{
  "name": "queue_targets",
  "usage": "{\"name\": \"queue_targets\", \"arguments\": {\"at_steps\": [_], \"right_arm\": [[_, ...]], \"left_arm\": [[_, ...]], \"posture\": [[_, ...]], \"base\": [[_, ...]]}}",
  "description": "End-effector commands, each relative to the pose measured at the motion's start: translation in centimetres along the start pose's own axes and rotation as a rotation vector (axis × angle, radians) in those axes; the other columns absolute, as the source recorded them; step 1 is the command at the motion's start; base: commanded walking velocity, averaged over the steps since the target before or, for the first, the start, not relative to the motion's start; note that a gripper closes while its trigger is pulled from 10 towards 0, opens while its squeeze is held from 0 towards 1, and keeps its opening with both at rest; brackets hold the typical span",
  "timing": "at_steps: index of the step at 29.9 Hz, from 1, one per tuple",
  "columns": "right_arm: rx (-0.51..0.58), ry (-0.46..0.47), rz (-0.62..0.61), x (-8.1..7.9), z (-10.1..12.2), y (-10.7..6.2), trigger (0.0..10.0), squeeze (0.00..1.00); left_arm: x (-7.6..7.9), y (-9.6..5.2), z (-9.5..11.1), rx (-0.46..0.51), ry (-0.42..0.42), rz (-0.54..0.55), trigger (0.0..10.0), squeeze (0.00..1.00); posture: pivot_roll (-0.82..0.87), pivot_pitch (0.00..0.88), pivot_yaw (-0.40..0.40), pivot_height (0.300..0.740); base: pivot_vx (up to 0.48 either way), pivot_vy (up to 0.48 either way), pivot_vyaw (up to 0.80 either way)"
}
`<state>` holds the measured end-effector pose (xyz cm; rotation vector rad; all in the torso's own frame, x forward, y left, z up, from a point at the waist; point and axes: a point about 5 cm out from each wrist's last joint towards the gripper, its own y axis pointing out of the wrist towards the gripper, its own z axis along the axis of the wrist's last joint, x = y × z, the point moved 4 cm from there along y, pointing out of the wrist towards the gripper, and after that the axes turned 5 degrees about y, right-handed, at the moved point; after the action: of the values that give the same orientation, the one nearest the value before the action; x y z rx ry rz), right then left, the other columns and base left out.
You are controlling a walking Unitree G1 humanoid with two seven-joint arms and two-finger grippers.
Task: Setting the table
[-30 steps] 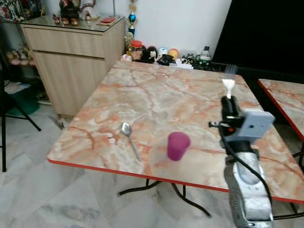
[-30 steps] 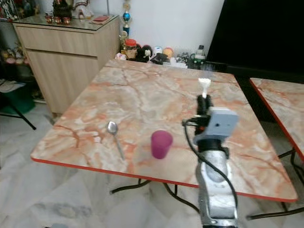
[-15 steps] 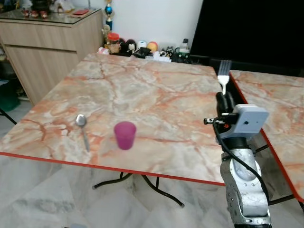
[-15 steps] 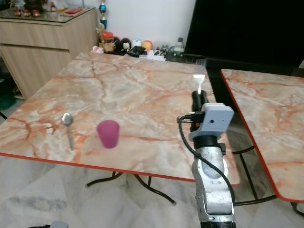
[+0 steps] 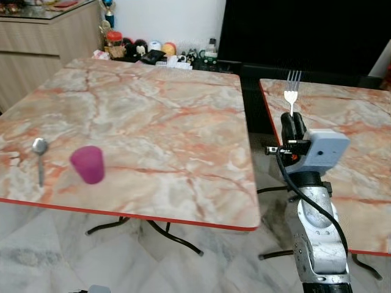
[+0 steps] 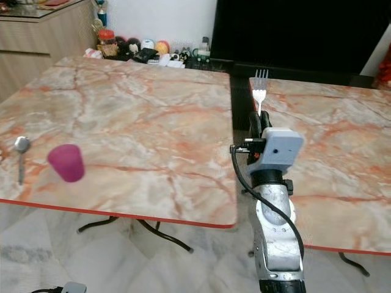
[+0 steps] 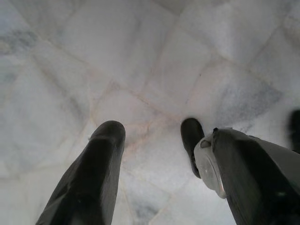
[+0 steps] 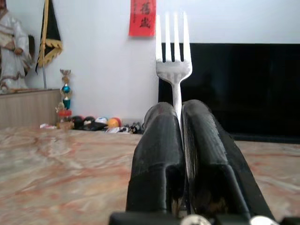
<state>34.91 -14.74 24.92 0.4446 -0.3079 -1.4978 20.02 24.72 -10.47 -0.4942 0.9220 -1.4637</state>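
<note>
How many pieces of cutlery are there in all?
2. A spoon lies on the marble table, left of the purple cup. A fork stands tines-up in the right gripper, between the two tables.

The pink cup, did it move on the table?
No. The cup sits just right of the spoon near the table's front edge, as before; the camera turned, so the picture shifted.

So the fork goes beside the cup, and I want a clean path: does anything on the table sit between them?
Nothing visible: bare tabletop lies between the fork, clamped upright in the right gripper, and the cup. The spoon lies beyond the cup.
</note>
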Motion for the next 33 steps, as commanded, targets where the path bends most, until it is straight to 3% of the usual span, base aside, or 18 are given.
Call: {"name": "queue_targets", "arguments": {"at_steps": [1,11,16,22,33], "right_arm": [[-0.007,-0.011,-0.026,1.0,-0.1,-0.2,10.0,0.00],[-0.018,-0.014,-0.050,1.6,-0.2,0.0,10.0,0.00],[-0.028,-0.014,-0.046,1.6,-0.4,0.0,10.0,0.00],[-0.021,-0.023,-0.038,1.4,-0.4,0.0,10.0,0.00],[-0.026,-0.030,-0.040,1.6,-0.6,0.0,10.0,0.00]], "left_arm": [[1.0,-0.1,-0.8,-0.027,-0.009,-0.027,10.0,0.00],[0.3,-0.4,-1.8,-0.047,-0.012,-0.026,10.0,0.00],[-0.2,-0.6,-2.2,-0.058,-0.015,-0.022,10.0,0.00],[-0.6,-0.7,-2.5,-0.065,-0.016,-0.018,10.0,0.00],[0.3,-0.7,-2.7,-0.072,-0.012,-0.030,10.0,0.00]], "posture": [[-0.06,0.128,-0.006,0.740],[-0.06,0.138,-0.008,0.740],[-0.06,0.136,-0.008,0.740],[-0.06,0.129,-0.008,0.740],[-0.06,0.114,-0.006,0.740]], "base": [[0.000,-0.480,0.00],[0.000,-0.480,0.00],[0.000,-0.480,-0.69],[0.000,-0.480,0.00],[0.000,-0.480,0.00]]}}
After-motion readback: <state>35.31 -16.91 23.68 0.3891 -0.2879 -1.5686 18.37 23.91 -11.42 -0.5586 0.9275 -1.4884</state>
